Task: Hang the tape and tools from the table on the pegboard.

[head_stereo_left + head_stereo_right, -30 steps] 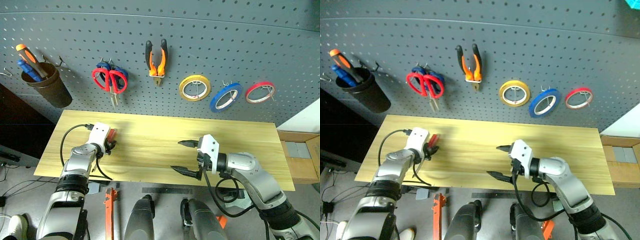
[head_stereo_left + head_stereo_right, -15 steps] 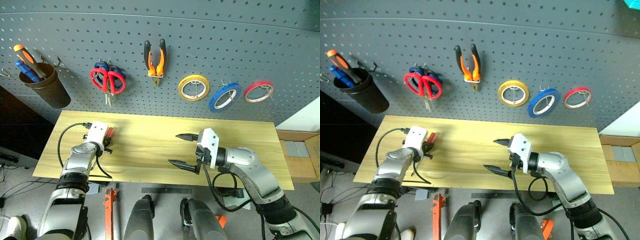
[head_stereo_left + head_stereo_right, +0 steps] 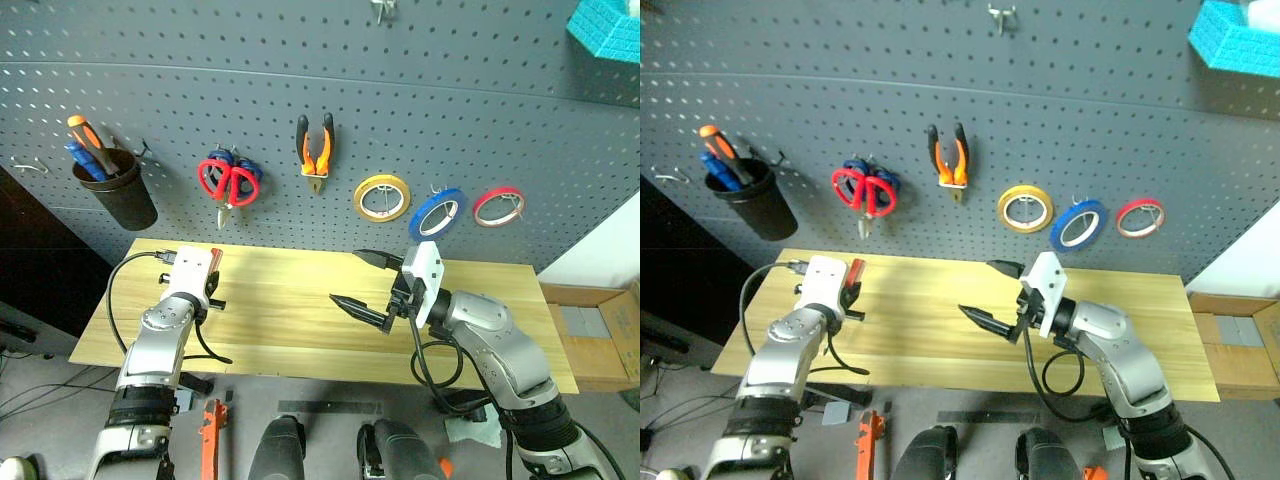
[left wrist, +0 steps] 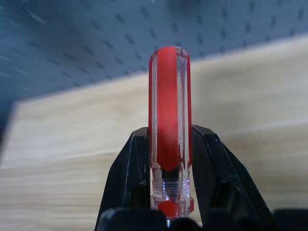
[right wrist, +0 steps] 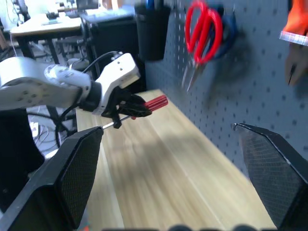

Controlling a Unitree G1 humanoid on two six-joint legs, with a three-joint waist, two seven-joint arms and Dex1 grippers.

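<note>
Left gripper: the left gripper (image 4: 168, 192) pinches the small slim red-handled tool (image 4: 169, 130) between its two black fingers (image 4: 126, 178), with the clear red plastic handle sticking out past the fingertips; in the left eye view it sits at the lower left of the frame, over the left end of the table

Red-handled tool: in the right wrist view the red handle (image 5: 155, 102) points toward the pegboard and a thin metal shaft sticks out behind the fingers; the tool is raised off the tabletop

Right gripper: the right gripper (image 3: 360, 280) is spread wide with nothing between its fingers, near the centre of the left eye view, above the middle of the table

Table: the long light yellow wood-grain tabletop (image 3: 290, 300) spans the lower middle of the frame, below the pegboard

Pegboard: the large dark grey perforated wall panel (image 3: 300, 90) covers the upper half of the frame

Tape: the thin blue tape ring (image 3: 436, 211) hangs on a hook right of centre, between a yellow tape ring (image 3: 382, 197) and a red tape ring (image 3: 499, 206)

Pliers: the orange-and-black-handled pliers (image 3: 315, 148) hang nose down, upper centre

Scissors: the red-handled scissors with steel blades (image 3: 229, 184) hang blades down, left of the pliers, in front of a blue-handled pair (image 3: 217, 159)

Cup: a dark round cup (image 3: 119, 188) hangs at the upper left of the board, holding an orange-handled tool (image 3: 88, 142) and a blue-handled tool (image 3: 80, 160)
</note>
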